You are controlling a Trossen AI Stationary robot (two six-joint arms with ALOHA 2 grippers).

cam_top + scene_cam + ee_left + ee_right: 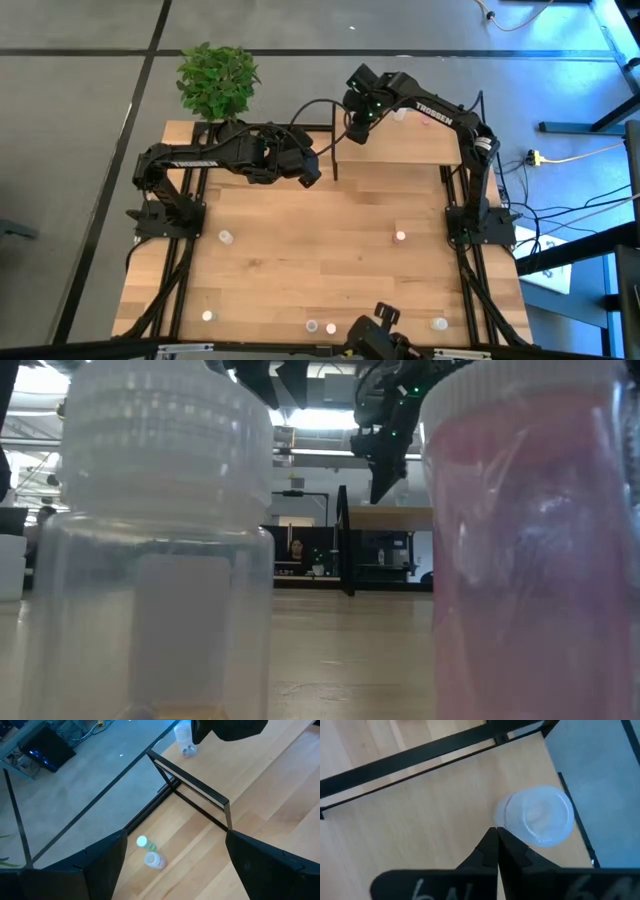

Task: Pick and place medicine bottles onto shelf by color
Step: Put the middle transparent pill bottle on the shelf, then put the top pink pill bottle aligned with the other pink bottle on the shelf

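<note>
— Bottles first: where do we see them?
— One white-capped bottle (537,815) stands on the shelf (420,820), just past the tips of the right gripper (496,836). Two more, a green-capped bottle (142,841) and a pink bottle (154,860), lie on the table (260,795) between the fingers of the left gripper (172,857), farther off.
— And the jaws?
— We see the right pair pressed together, holding nothing; the left pair stands wide apart, holding nothing.
— Others?
— More bottles (226,237) sit scattered well away from both grippers.
</note>
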